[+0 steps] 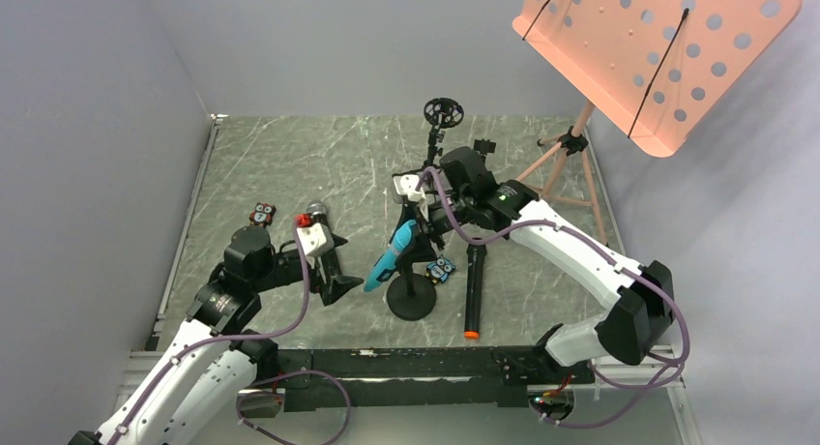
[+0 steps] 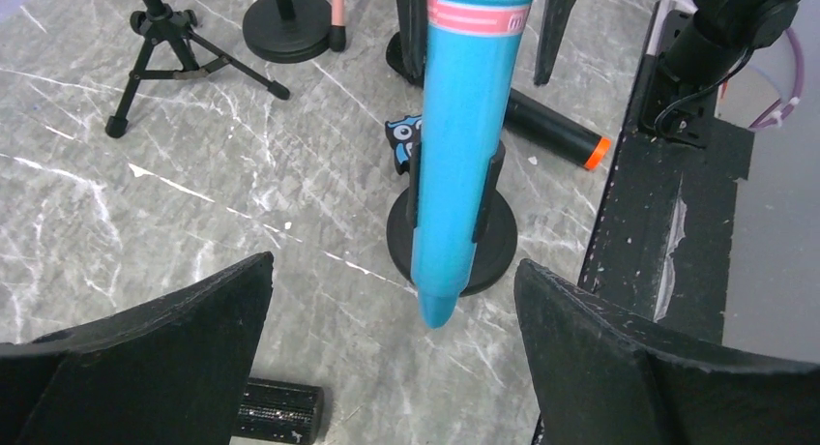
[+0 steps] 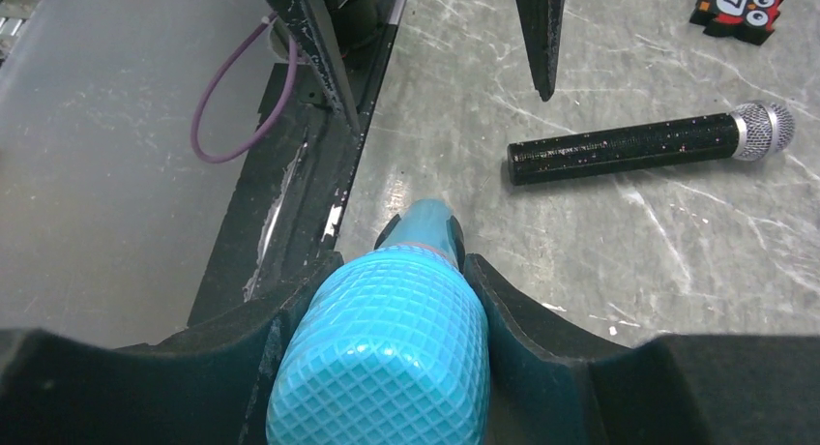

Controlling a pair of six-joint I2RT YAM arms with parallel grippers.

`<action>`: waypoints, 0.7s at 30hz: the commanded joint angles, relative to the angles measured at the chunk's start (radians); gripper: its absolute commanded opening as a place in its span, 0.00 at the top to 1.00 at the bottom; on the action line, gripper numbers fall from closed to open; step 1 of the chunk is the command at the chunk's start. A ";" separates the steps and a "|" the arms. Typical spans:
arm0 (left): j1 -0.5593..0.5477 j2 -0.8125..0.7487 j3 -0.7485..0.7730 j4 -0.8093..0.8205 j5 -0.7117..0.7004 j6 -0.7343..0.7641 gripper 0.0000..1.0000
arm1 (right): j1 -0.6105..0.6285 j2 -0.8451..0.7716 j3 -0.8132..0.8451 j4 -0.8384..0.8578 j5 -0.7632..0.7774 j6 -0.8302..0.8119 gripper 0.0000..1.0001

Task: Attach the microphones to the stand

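At stand clip point(image 2: 493, 189), R pincer point(image 3: 406, 276) grips blue mic point(image 1: 392, 254); L pincer point(image 2: 394, 271) gaping.

The light blue microphone point(image 1: 392, 256) sat tilted in the clip of the black round-based stand point(image 1: 411, 302), near the middle of the near edge. The black orange-ringed microphone point(image 1: 473, 288) lay flat just right of the base, ring toward the near edge. The black silver-headed microphone point(image 3: 638, 147) lay flat farther left.
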 commanded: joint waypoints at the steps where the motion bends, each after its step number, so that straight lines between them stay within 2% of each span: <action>1: 0.004 0.007 -0.008 0.056 0.026 -0.062 0.01 | 0.026 0.075 -0.010 -0.104 0.095 -0.025 0.89; 9: 0.004 0.028 -0.046 0.126 0.058 -0.091 0.01 | 0.031 0.100 -0.021 -0.118 0.110 -0.046 0.88; 12: 0.004 0.048 -0.046 0.141 0.058 -0.094 0.01 | 0.030 0.100 0.005 -0.151 0.095 -0.062 0.81; 14: 0.005 0.068 -0.036 0.148 0.070 -0.103 0.01 | 0.031 0.096 0.030 -0.184 0.072 -0.082 0.66; 18: 0.003 0.116 0.001 0.139 0.132 -0.104 0.01 | 0.029 0.090 0.105 -0.247 0.043 -0.104 0.21; 21: -0.004 0.134 0.024 0.118 0.153 -0.082 0.01 | 0.021 0.080 0.146 -0.261 0.055 -0.093 0.01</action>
